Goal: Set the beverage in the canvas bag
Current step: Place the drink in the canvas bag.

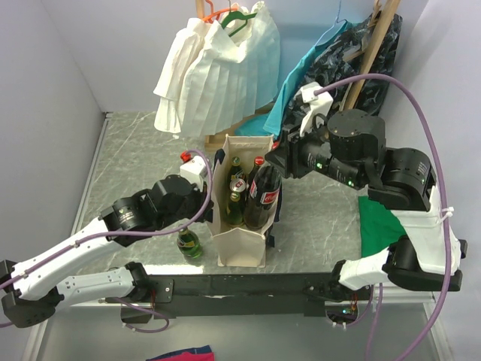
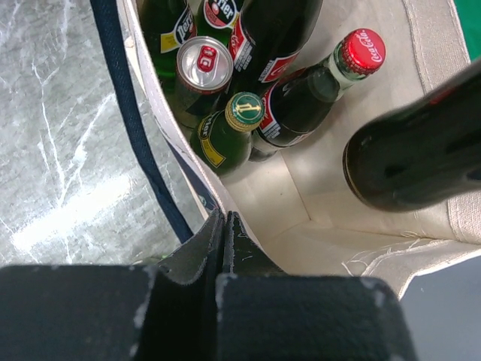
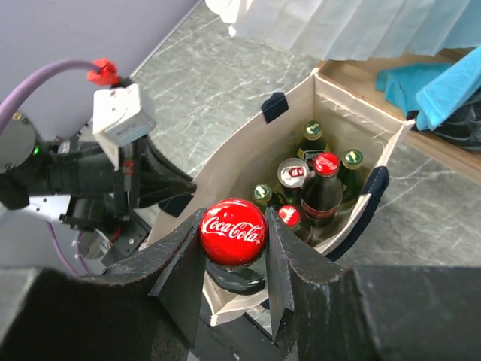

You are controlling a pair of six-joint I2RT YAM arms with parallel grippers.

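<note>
The large cola bottle [image 1: 264, 197] is gripped at its red cap between the fingers of the right gripper [image 3: 234, 226], which are clamped on it from either side. The bottle hangs upright, its long axis running straight down from those fingers, and its base is seen inside the right part of the mouth of the canvas bag [image 1: 239, 252], close to the right wall. The base is below the rim. The left wall of the bag is pinched at its rim by the fully closed fingers of the left gripper [image 2: 223, 229], so the mouth is held open. The right arm is judged to be the one for the coming move, a straight descent into the free corner, since the left is taken up with the bag. Inside the bag six drinks are counted: three green-capped bottles [image 3: 312, 129], two smaller red-capped cola bottles [image 3: 325, 163] and one can [image 3: 291, 171]. One more green bottle [image 1: 191, 244] stands on the table [image 1: 135, 150], just left of the bag in the top view
</note>
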